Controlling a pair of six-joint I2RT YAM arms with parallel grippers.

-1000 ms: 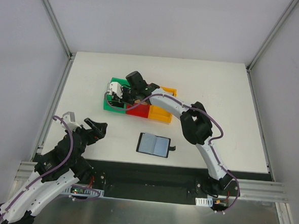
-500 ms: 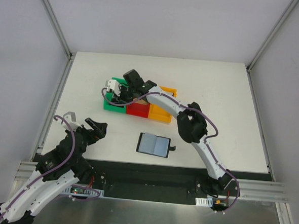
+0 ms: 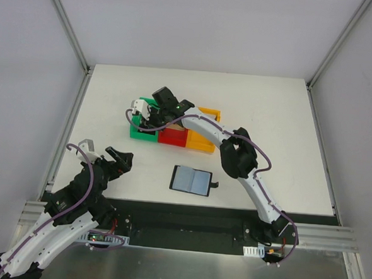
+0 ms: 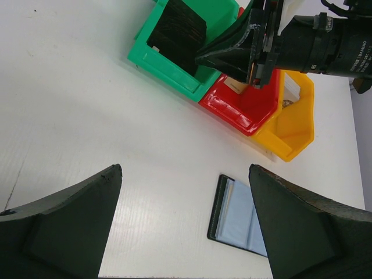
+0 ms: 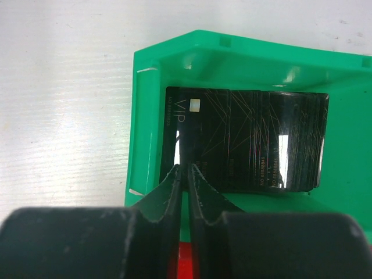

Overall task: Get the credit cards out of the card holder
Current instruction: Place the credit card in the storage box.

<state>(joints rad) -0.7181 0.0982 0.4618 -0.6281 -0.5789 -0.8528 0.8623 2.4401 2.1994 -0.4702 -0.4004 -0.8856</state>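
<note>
The card holder [image 3: 192,180] lies open on the table, a black wallet with grey-blue panels, also in the left wrist view as the card holder [image 4: 235,218]. Credit cards [image 5: 250,142], a black stack marked VIP, stand in the green bin [image 5: 145,116]. A tan card [image 4: 235,87] lies in the red bin [image 4: 244,107]. My right gripper [image 5: 186,168] hovers over the green bin [image 3: 138,129], its fingers almost together with a thin slit and nothing visible between them. My left gripper [image 4: 185,171] is open and empty, left of the wallet, above bare table.
An orange bin [image 3: 203,140] sits right of the red bin [image 3: 171,137], with a pale card [image 4: 290,87] inside. The right arm [image 3: 236,152] stretches across the table past the wallet. Metal frame rails run along both table sides.
The right gripper has turned a little over the green bin. The left arm and the wallet have not moved.
</note>
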